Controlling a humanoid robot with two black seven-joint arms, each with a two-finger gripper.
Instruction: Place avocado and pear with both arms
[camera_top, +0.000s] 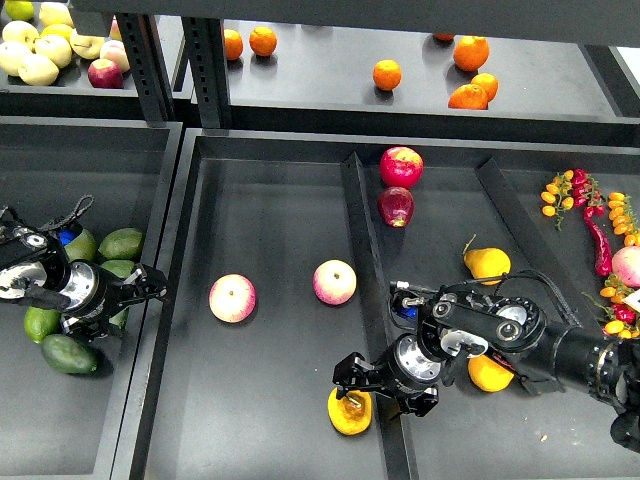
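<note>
The pear, yellow-orange with a dark blotch, lies on the floor of the middle bin, close to the divider. My right gripper hovers just above and to the right of it, over the divider, jaws spread and nothing between them. The dark green avocado lies in the left bin at the bottom of a cluster of green fruit. My left gripper is open just above and to the right of it, fingers astride lighter green avocados, near the bin's right wall.
Two pink-yellow apples lie in the middle bin. Red apples, yellow fruit and chillies fill the right bins. Oranges and pale apples sit on the back shelf behind upright posts.
</note>
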